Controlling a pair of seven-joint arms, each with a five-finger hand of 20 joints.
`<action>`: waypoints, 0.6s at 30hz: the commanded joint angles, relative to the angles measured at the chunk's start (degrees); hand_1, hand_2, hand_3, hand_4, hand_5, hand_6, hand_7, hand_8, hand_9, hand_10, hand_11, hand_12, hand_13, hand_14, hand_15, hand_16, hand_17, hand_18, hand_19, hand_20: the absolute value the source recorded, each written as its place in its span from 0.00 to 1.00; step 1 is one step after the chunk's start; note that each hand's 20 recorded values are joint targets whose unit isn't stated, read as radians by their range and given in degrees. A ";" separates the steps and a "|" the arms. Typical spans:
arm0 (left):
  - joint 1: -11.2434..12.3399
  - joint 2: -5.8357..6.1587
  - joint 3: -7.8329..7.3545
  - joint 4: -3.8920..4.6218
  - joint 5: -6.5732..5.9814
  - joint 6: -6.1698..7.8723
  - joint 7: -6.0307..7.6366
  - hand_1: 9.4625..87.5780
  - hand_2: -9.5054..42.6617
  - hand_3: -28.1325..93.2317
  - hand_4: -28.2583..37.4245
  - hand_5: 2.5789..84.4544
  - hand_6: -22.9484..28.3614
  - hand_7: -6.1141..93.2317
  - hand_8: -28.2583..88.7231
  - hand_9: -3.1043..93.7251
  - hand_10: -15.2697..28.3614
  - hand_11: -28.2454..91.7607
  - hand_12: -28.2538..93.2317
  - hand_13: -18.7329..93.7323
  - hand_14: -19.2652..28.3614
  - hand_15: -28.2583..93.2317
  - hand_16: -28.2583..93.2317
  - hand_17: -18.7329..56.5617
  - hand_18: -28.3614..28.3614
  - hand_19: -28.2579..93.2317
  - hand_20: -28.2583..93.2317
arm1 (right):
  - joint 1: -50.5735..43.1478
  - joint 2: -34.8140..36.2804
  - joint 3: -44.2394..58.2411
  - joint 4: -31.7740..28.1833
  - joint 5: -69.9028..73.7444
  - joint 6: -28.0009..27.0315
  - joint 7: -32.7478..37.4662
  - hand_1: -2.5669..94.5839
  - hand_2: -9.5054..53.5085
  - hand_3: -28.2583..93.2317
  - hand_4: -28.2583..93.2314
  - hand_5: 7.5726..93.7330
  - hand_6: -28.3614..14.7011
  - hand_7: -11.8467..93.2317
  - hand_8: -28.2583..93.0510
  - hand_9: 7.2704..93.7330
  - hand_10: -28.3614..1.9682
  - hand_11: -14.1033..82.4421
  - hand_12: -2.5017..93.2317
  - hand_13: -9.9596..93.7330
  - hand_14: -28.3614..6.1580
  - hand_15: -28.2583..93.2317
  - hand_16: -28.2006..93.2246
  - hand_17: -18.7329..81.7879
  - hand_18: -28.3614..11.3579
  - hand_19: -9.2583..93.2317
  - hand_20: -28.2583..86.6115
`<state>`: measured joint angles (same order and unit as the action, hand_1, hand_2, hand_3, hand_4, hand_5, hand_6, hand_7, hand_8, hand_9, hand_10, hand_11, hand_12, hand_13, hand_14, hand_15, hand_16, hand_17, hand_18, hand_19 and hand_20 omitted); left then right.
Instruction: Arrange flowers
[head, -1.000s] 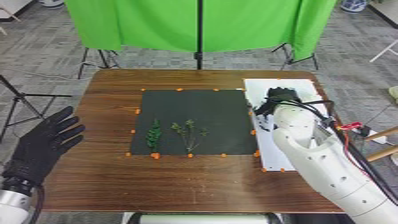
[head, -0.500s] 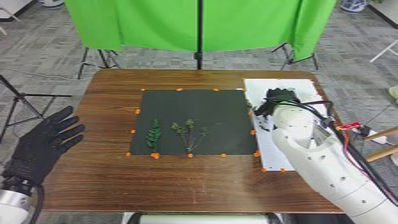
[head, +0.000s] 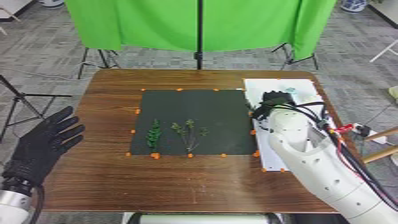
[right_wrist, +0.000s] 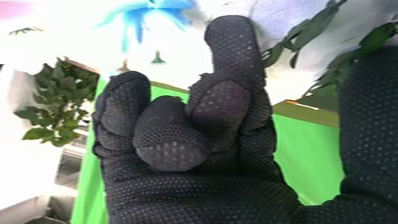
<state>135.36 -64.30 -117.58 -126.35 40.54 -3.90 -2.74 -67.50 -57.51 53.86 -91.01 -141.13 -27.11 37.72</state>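
Head view, directions by clock face from the centre of the dark mat (head: 195, 110): the right arm (head: 311, 160) enters at 5 o'clock and extends toward 11 o'clock, its forearm slanting across the near part of the white board (head: 275, 160), which lies along the mat's 3 o'clock side. The right hand (head: 277, 99) is over this board, at 2 o'clock from the mat's centre. Right wrist view: the hand is largely closed, with one finger (right_wrist: 235, 50) extended straight and the others bent toward the palm; the thumb (right_wrist: 373, 115) stands apart from them. Leafy stems (right_wrist: 306, 32) appear between the straight finger and the thumb, though whether they are gripped cannot be told. A light-blue, petal-like form (right_wrist: 160, 6) is seen beyond the fingers, and a bushy cluster of leaves (right_wrist: 62, 100) off to one side of the hand. The left hand (head: 35, 147), between 8 and 9 o'clock and beside the table (head: 195, 185), is open and empty, its fingers relaxed, slightly spread and directed toward 1 o'clock. On the mat, a dense green sprig (head: 154, 136) lies at 8 o'clock and a branching sprig (head: 189, 139) at 6 o'clock, the two near each other, their stems pointing roughly toward 6 o'clock
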 joint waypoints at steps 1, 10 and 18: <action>0.59 -0.48 0.13 0.37 0.22 -0.10 -0.15 0.20 0.13 0.82 0.00 0.30 0.50 0.30 0.13 0.25 0.60 0.48 0.32 0.30 0.67 0.59 0.19 0.10 0.83 0.60 0.28 | -2.42 -0.96 0.39 0.62 2.54 -1.60 -3.99 0.40 0.00 0.78 0.00 0.80 0.69 0.58 0.08 0.93 0.67 0.73 0.44 0.86 0.59 0.90 0.51 0.56 0.21 0.97 0.49; 0.96 -0.67 -0.01 0.28 0.15 0.03 -0.07 0.20 0.13 0.82 0.00 0.30 0.50 0.30 0.13 0.25 0.60 0.48 0.32 0.30 0.67 0.59 0.19 0.10 0.83 0.60 0.28 | -4.02 -0.79 2.28 0.30 3.54 0.24 -8.61 0.59 0.00 0.71 0.00 0.91 0.70 0.50 0.26 1.00 0.69 0.70 0.38 0.89 0.62 0.88 0.52 0.57 0.25 0.97 0.51; 1.15 -0.89 0.04 0.23 0.17 0.15 0.04 0.20 0.13 0.82 0.00 0.30 0.50 0.30 0.13 0.25 0.60 0.48 0.32 0.30 0.67 0.59 0.19 0.10 0.83 0.60 0.28 | -6.14 -0.05 3.26 -0.64 3.69 7.57 -12.16 0.47 0.00 0.93 0.00 0.85 0.60 0.64 0.31 0.98 0.67 0.79 0.42 0.89 0.59 0.94 0.53 0.56 0.26 0.96 0.55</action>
<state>135.46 -64.46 -117.60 -126.35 40.53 -3.88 -2.67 -70.14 -58.34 57.46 -91.77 -137.38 -23.99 28.55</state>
